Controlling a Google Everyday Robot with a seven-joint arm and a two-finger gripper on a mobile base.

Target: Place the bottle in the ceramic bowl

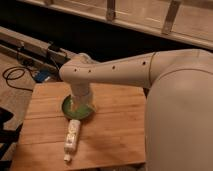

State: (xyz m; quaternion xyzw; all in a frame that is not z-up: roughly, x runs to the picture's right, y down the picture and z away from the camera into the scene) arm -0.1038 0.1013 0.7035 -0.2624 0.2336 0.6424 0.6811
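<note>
The ceramic bowl [67, 108] is a shallow green bowl on the wooden table [115, 125], partly hidden under my arm. The bottle [72, 137] is a slender cream plastic bottle lying on its side on the table just in front of the bowl, cap toward the front edge, its base touching or very near the bowl's rim. The gripper [80, 104] hangs from the white wrist straight over the bowl, well above it. The wrist hides most of it. Nothing shows in its hold.
My white arm [130, 67] crosses from the right over the table's back half, and its large body [180, 115] fills the right side. Black cables [15, 75] and a rail lie on the floor behind the table at left. A dark object [5, 125] sits off the left edge.
</note>
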